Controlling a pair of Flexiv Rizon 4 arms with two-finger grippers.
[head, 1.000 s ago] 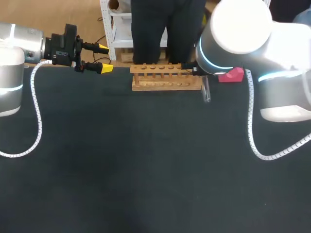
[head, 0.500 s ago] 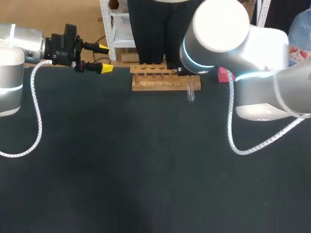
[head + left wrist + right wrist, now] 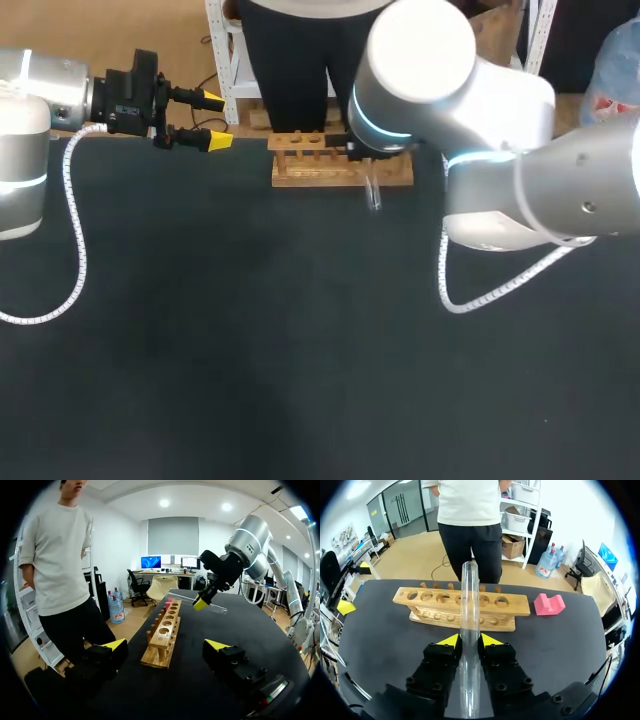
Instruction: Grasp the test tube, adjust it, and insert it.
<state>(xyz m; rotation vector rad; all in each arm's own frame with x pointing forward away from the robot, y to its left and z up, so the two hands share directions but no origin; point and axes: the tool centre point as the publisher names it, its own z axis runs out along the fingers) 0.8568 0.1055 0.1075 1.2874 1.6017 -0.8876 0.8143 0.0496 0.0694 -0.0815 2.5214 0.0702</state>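
Note:
A clear glass test tube (image 3: pixel 469 595) is held between the yellow-tipped fingers of my right gripper (image 3: pixel 469 640), which is shut on it. The tube lies along the fingers and its open end points over the wooden rack (image 3: pixel 505 611). From above, the tube (image 3: pixel 373 192) shows in front of the rack (image 3: pixel 310 172), right of its middle, with the gripper hidden under the arm's big joint. In the left wrist view the tube (image 3: pixel 216 609) hangs nearly level above the rack (image 3: pixel 165 637). My left gripper (image 3: pixel 214 120) stands open at the table's far left, with nothing in it.
A pink block (image 3: pixel 549 605) lies on the black table just past the rack's right end. A white coiled cable (image 3: pixel 75 250) hangs from the left arm, and another cable (image 3: pixel 480 295) hangs under the right arm.
My right arm has carried the tube leftward, from past the rack's right end to in front of the rack. The left arm has not moved.

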